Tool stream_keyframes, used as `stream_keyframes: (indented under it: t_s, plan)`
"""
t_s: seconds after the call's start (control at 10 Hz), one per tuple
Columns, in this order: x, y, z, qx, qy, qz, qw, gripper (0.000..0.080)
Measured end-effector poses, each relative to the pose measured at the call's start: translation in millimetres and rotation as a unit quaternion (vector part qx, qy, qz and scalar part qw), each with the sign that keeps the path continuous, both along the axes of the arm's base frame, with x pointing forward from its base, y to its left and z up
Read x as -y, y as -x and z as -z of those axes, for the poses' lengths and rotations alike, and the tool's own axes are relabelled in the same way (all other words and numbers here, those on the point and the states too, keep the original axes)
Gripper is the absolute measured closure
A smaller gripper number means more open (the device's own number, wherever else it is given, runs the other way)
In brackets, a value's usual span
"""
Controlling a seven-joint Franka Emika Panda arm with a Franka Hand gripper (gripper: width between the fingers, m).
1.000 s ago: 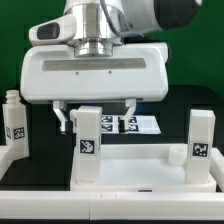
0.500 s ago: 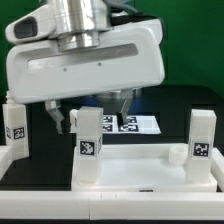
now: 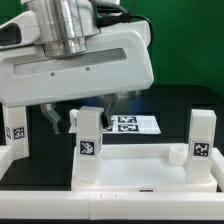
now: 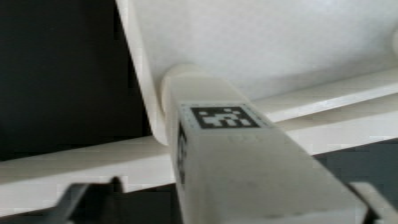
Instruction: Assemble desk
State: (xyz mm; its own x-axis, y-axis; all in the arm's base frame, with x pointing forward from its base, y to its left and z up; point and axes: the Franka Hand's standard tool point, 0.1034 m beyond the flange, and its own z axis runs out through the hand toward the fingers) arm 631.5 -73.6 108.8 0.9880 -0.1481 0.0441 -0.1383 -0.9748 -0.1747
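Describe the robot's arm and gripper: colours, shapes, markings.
The gripper has a broad, white, boxy body with rounded edges. Above it sits a shiny silver cylindrical wrist flange. The fingers are short and dark grey. No markings show on the body.

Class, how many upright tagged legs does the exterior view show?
3: the left leg at the exterior view's left edge, the middle leg, the right leg. The arm may hide another.
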Motion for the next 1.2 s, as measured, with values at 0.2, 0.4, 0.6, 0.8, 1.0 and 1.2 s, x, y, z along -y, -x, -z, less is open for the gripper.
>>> stream_keyframes:
  t_s: [0.2, 0.4, 0.6, 0.8, 1.0, 1.2]
  plan:
    - [-0.5, 0.0, 0.2, -0.012, -0.006, 0.072, 0.997, 0.0515]
    - [-0.8, -0.2, 0.4, -0.021, -0.009, 0.127, 0.992, 0.0515]
    - [-6.8, -2.1, 1.8, -0.045, -0.019, 0.307, 0.951, 0.0515]
    - [-12.0, -3.3, 2.4, -0.089, -0.036, 0.512, 0.854, 0.0515]
    - [-17.3, -4.0, 3.1, -0.109, -0.038, 0.598, 0.793, 0.0514]
    - [-21.3, -4.3, 3.0, -0.112, -0.038, 0.613, 0.781, 0.0462]
